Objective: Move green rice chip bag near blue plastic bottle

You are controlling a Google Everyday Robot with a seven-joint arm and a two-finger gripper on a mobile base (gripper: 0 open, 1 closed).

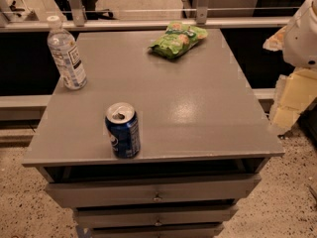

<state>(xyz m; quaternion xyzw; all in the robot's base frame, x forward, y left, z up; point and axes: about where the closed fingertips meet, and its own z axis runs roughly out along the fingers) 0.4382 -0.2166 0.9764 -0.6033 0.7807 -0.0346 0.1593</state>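
Note:
The green rice chip bag (178, 39) lies flat at the far middle of the grey cabinet top (198, 108). The blue plastic bottle (67, 53), clear with a white cap and a white label, stands upright at the far left corner. The bag and the bottle are well apart, about a third of the top's width between them. A white rounded part of my arm (303, 33) shows at the right edge, beside and off the cabinet. My gripper is in view below it, open.
A blue soda can (123, 130) stands upright near the front edge, left of centre. The cabinet has several drawers (157, 192) below the top. A rail (148, 24) runs behind it. The pale yellow fingers of my gripper are on the right, in the air.

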